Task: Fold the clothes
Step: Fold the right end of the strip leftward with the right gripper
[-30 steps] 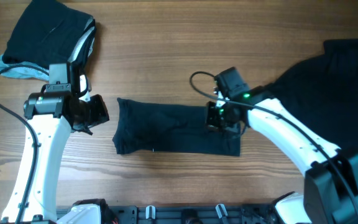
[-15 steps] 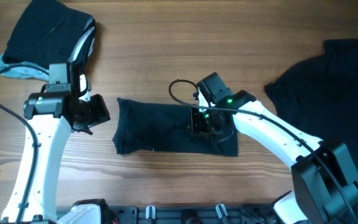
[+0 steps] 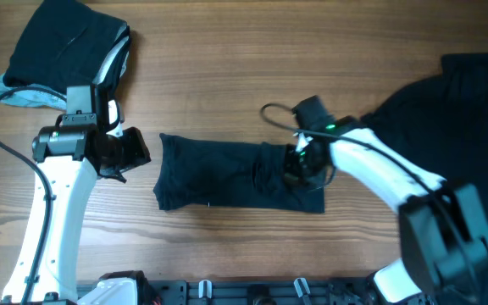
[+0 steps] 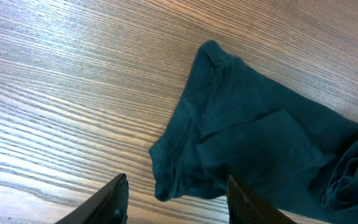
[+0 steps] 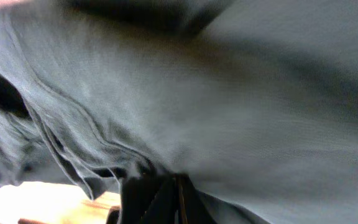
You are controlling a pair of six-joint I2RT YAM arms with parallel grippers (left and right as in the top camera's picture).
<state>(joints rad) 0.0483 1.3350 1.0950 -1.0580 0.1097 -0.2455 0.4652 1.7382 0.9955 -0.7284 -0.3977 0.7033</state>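
Right gripper (image 3: 299,163) has moved back to the right vs 0.5 s ago and is now over the right end of the shirt (image 3: 219,174). Cloth there is bunched and wrinkled, more than a second ago. Left arm hasn't moved. Right wrist view: fingers (image 5: 143,198) pinched together on a gather of shirt fabric, with seams and folds running into the pinch. Left gripper (image 3: 138,152) sits just off the shirt's left edge, not touching it. Left wrist view shows its fingers (image 4: 114,199) spread apart with nothing between them, and the shirt's corner lying flat on the wood just ahead. Shirt is a long folded strip across the middle of the table (image 3: 244,59), left half smooth. Top left: dark folded garment (image 3: 62,42) stacked on a pale grey-blue piece (image 3: 13,93). Far right: loose dark garment (image 3: 456,102), unfolded, partly under the right arm.
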